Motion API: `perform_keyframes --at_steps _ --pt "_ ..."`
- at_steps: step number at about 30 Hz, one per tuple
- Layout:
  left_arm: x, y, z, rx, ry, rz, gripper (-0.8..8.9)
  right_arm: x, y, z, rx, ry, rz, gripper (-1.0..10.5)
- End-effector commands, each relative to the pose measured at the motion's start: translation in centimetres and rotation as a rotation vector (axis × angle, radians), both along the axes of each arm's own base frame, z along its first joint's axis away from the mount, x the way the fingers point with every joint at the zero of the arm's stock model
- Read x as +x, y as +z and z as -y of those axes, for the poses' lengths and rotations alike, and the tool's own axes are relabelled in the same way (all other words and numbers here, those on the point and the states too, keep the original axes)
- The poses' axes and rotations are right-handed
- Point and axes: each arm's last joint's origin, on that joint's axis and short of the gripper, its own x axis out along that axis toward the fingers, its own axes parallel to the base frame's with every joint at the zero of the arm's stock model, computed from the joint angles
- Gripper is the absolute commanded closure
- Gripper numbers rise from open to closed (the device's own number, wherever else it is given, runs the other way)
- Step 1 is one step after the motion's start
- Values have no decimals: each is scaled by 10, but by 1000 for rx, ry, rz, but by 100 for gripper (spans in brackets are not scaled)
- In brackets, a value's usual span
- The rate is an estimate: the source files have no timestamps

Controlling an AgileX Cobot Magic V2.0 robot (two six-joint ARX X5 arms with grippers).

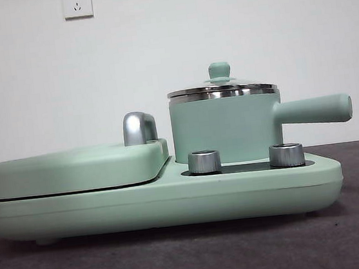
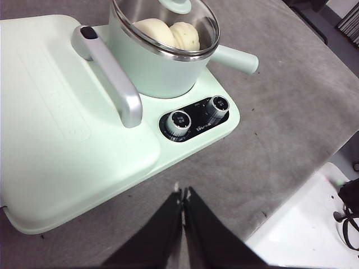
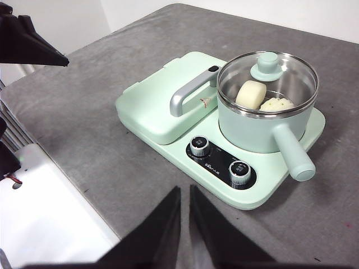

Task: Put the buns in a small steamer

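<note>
1. A mint-green cooker (image 1: 174, 200) is seen on a grey table (image 1: 181, 264), filling the middle of the front view.
2. The steamer (image 1: 225, 129) is placed on the cooker's right half, right of centre in the front view, with its straight handle (image 1: 313, 110) pointing to the right edge.
3. The steamer is closed by a glass lid (image 3: 268, 78) topped with a green knob (image 1: 219, 71).
4. Two buns are seen through the lid: the smooth bun (image 3: 251, 93) and, just beside it, the ridged bun (image 3: 276, 104), both inside the steamer.
5. A flat griddle cover (image 1: 73, 169) with a chrome handle (image 1: 138, 127) is seen at the left of the front view.
6. Two steel dials (image 1: 204, 161) are set in front of the steamer.
7. The left gripper (image 2: 183, 193) is held above the table at the bottom centre of its view, jaws closed together, holding nothing.
8. The right gripper (image 3: 185, 193) is held clear of the cooker at the bottom centre of its view, jaws nearly together with a narrow gap, holding nothing.
</note>
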Motion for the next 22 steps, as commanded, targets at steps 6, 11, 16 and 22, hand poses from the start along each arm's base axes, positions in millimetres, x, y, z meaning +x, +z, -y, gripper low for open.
perform_keyframes --at_steps 6,11,16,22 --pt "-1 -3 -6 -35 45 48 807 1 3 0 -2 9 17 922" --pt "5 -33 -26 -153 156 154 807 1 3 0 -2 8 17 923" --pt "8 -74 -47 -159 351 278 807 1 3 -1 1 15 16 922" --pt "5 -129 -64 7 488 352 807 1 3 -1 1 13 19 922"
